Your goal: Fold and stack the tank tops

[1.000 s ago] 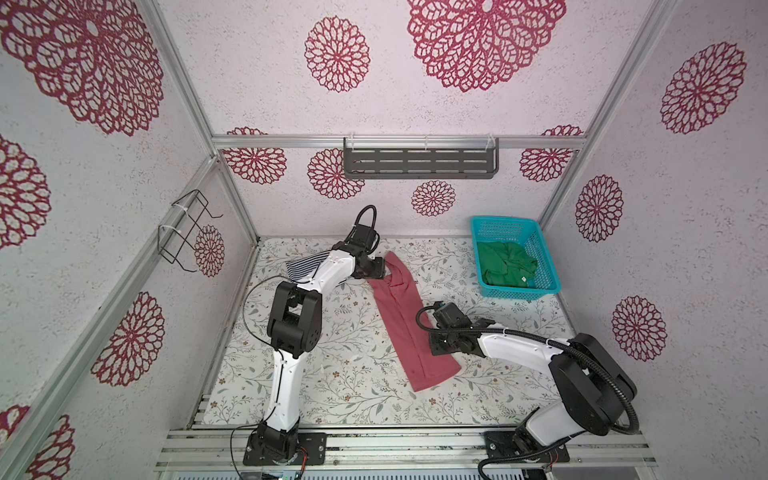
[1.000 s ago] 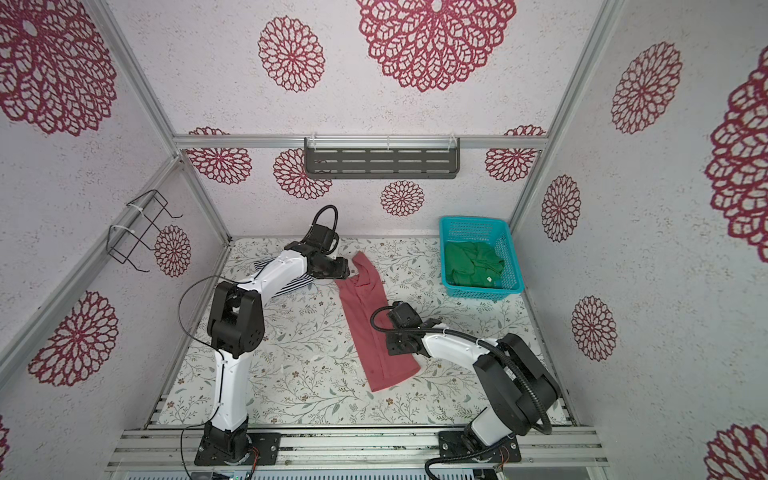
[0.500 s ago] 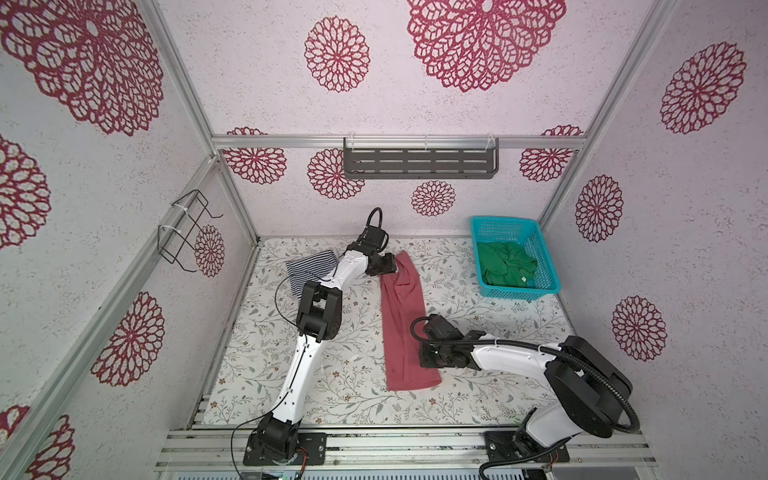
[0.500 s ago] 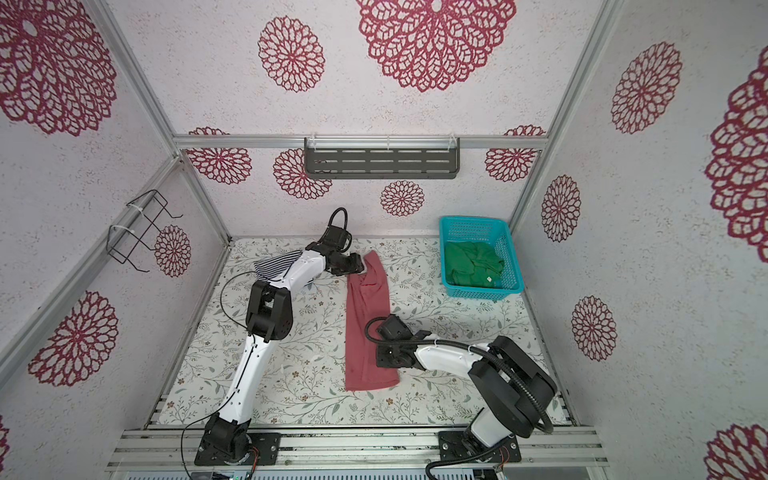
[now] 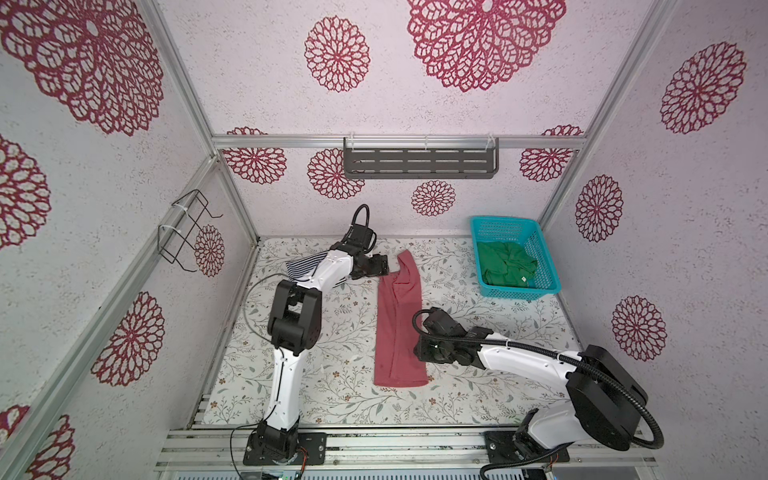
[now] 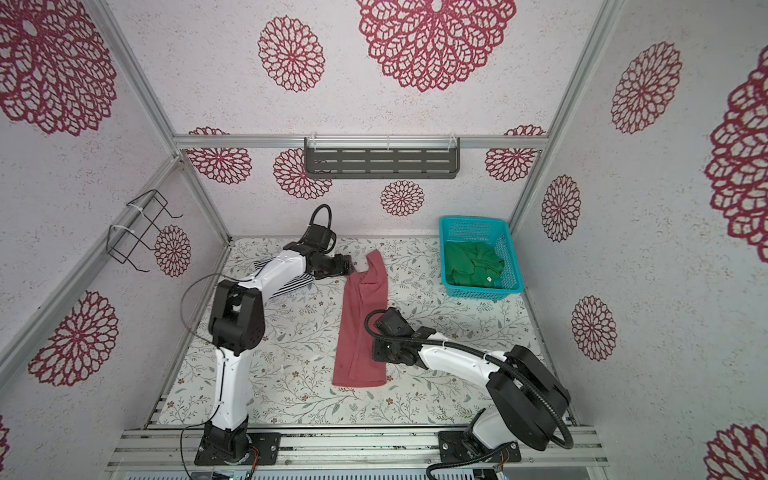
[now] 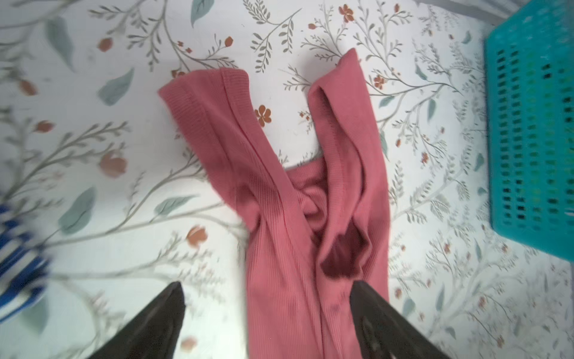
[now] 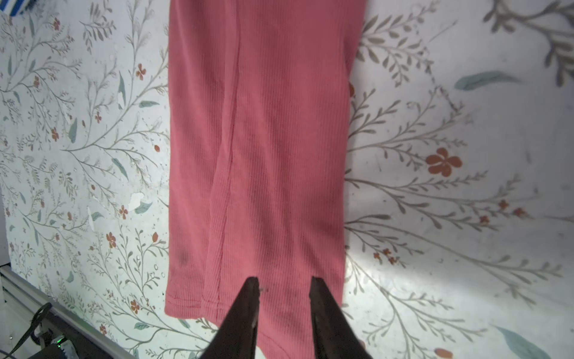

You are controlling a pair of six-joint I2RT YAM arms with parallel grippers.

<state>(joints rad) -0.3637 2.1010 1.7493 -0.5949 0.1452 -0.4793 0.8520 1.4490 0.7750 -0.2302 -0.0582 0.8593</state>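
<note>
Left wrist view: left fingers (image 7: 149,323) spread wide and released, gripping nothing, w/ the red-pink tank top (image 7: 279,217) lying on the floral surface (image 7: 124,248) btwn and beyond them. Its two straps fan out toward the far end, and one armhole gapes open. The tips hover clear of the cloth.

Right wrist view: right fingers (image 8: 242,320) parted by a narrow gap over the hem at the top's near end. Ribbed cloth shows flat in the gap, nothing pinched.

In both top views the red-pink top runs as a long narrow strip down the ctr of the surface, straps far, hem near, folded lengthwise w/ a seam line along it. Left fingers sit at the far end, just left of the straps. Right fingers sit at the strip's right edge, near the hem.

Striped tank top (image 5: 300,269), navy & white, lies far left, partly under the left arm (image 5: 291,324). Green tank top (image 5: 505,270) sits crumpled in the teal basket (image 5: 544,266) at the far right corner, well apart from the other two. A dark slotted shelf (image 5: 419,164) hangs on the far wall, and a wire rack (image 5: 185,232) on the left wall.
</note>
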